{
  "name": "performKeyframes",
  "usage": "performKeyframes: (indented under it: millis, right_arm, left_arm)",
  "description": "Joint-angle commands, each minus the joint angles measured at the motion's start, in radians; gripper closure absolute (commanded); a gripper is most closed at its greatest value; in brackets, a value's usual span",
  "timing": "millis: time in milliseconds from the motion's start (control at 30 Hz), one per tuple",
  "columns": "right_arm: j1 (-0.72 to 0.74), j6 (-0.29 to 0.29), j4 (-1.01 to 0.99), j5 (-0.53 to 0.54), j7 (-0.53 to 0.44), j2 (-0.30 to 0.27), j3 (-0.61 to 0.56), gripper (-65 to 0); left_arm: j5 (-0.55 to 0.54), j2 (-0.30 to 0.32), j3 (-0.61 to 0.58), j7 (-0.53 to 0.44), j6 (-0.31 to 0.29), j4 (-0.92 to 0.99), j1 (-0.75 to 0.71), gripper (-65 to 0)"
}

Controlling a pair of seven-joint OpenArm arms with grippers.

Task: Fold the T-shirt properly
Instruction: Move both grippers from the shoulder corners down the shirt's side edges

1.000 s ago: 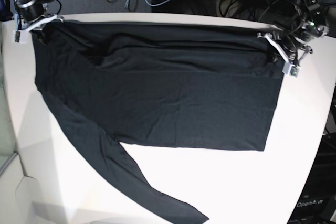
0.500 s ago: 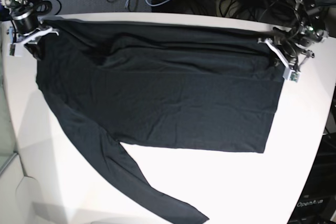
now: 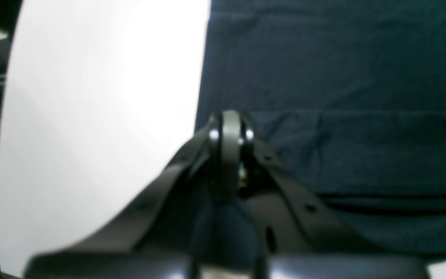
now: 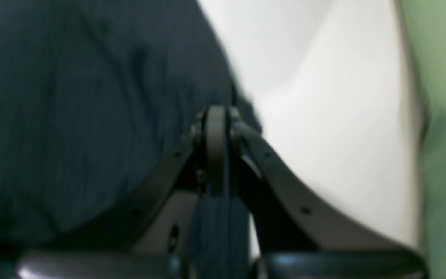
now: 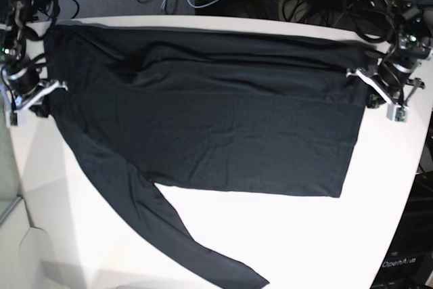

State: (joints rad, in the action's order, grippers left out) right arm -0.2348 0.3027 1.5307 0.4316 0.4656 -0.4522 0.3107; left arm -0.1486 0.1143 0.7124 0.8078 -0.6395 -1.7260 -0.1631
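- Two grippers are closed and empty above the shirt (image 5: 216, 120), one at each far corner of it; I see both in the base view and close up in the wrist views.
- My left gripper (image 5: 379, 93) sits at the base view's right edge of the shirt. In its wrist view the jaws (image 3: 229, 131) meet tip to tip, with no cloth held between the fingers.
- My right gripper (image 5: 34, 93) sits at the base view's left edge. Its wrist view is blurred, but the tips (image 4: 215, 120) are pressed together and the dark fabric seen between the fingers lies on the table below.
- The shirt lies spread over the white table (image 5: 304, 235), its far part doubled over into a band running across between the two grippers.
- One sleeve (image 5: 169, 228) trails flat toward the near edge of the table, its cuff close to that edge.
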Motion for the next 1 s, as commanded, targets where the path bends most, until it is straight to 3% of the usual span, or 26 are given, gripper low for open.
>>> performKeyframes:
  millis: [0, 100, 233, 300, 467, 567, 767, 967]
  right_arm:
    - [0.019, 0.002, 0.015, -0.007, 0.000, -0.021, 0.005, -1.0]
    - [0.084, 0.002, 0.015, -0.053, 0.034, -0.021, 0.005, -6.7]
    - [0.148, 0.002, 0.011, -0.076, 0.042, -0.020, 0.005, -18.1]
    - [0.191, 0.002, -0.019, -0.075, 0.043, -0.015, 0.005, -23.6]
    - [0.288, 0.022, -0.126, -0.076, 0.042, -0.017, 0.003, -33.1]
    - [0.357, 0.160, -0.226, -0.078, 0.048, -0.018, 0.003, -35.6]
    - [0.478, 0.267, -0.447, -0.132, 0.038, -0.017, -0.006, -37.3]
    - [0.518, 0.286, -0.493, -0.256, -0.024, 0.017, -0.002, -37.2]
  left_arm:
    - [-0.015, 0.017, 0.005, -0.032, 0.004, -0.019, 0.020, -1.0]
    - [-0.015, 0.017, 0.000, -0.032, 0.011, -0.019, 0.049, -11.9]
    - [-0.013, 0.014, -0.001, -0.031, 0.013, 0.013, 0.104, -31.4]
    - [-0.013, 0.017, -0.003, -0.015, 0.013, 0.051, 0.142, -36.5]
    - [-0.013, 0.043, -0.004, 0.084, 0.008, 0.153, 0.265, -37.0]
    - [-0.013, 0.049, -0.004, 0.094, 0.013, 0.202, 0.325, -37.2]
    - [-0.013, 0.077, -0.033, 0.094, 0.014, 0.271, 0.389, -37.1]
    - [-0.013, 0.091, -0.033, 0.094, 0.016, 0.277, 0.400, -37.1]
